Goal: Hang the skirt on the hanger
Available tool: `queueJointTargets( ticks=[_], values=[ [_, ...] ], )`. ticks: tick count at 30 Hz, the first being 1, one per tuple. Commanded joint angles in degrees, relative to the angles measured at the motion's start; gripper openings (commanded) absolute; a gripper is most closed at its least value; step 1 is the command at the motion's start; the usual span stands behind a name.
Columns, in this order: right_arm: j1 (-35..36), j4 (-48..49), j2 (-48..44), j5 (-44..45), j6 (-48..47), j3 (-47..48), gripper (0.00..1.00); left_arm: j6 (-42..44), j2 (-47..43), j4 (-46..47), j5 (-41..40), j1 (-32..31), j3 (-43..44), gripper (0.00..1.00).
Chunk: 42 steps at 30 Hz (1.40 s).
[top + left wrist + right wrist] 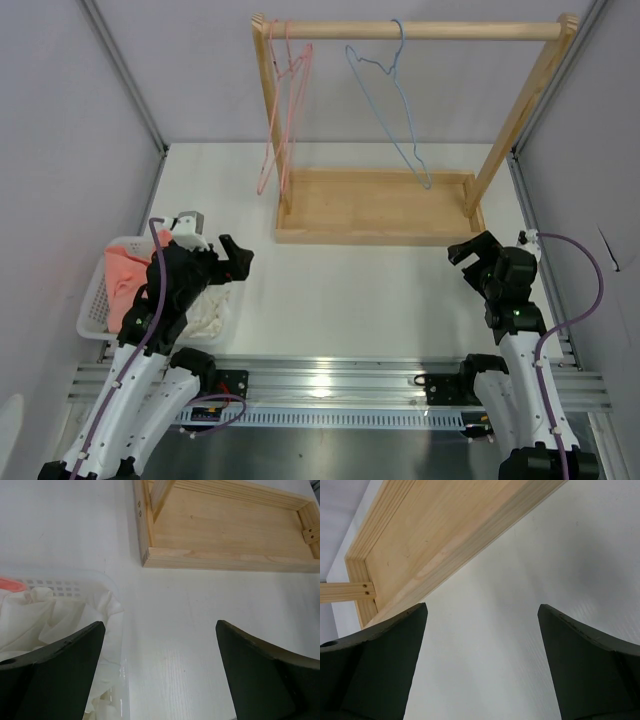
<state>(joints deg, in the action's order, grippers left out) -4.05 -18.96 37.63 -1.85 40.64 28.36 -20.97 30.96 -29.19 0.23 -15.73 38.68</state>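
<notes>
1. Two pincers, both mine and both empty. My left pincer (236, 258) hangs spread wide just beside the basket (93, 303). My right pincer (463, 250) hangs equally spread over the bare surface (340, 290), near a corner of the wooden rack (372, 212).
2. The skirt (208, 310) lies crumpled in the basket's near right part, touching the salmon-pink cloth (125, 275). If I dip in carelessly, I could pinch both cloths at once. I could also catch the basket's rim, and I judge the basket light enough to lift along with the cloth.
3. The fabric looks thin and crinkled. A grip on one ruffle alone may slip, or bring the skirt up so bunched that I cannot find its waist.
4. Farther off, the hanger (395, 100) dangles by its hook from the rack's top rail, free to swing. A sideways nudge could set it swaying or knock it off. Two pink hangers share that rail at the left end, so I might reach for the wrong one.
5. No brand, label or writing is legible in any view.
</notes>
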Motion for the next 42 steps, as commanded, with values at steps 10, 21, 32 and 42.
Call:
queueJointTargets(
  ticks=[10, 21, 32, 42],
  values=[
    [1.0, -2.5, -1.2, 1.8, -3.6, 3.0, 0.99, -10.5, -0.3, -11.0, -18.7, 0.4, 5.5, 0.99],
    [12.9, -0.3, 3.4, 8.4, -2.3, 2.8, 0.99, -28.8, 3.6, -32.0, -39.6, 0.4, 12.8, 0.99],
    [15.7, -0.3, 4.1, 8.7, -0.7, 1.3, 0.99, -46.3, 9.5, -40.0, -43.1, 0.4, 8.7, 0.99],
    [15.8, -0.6, 3.8, 8.3, 0.0, -0.1, 0.99, -46.2, 12.7, -32.3, -43.0, 1.8, 3.2, 0.63]
  ],
)
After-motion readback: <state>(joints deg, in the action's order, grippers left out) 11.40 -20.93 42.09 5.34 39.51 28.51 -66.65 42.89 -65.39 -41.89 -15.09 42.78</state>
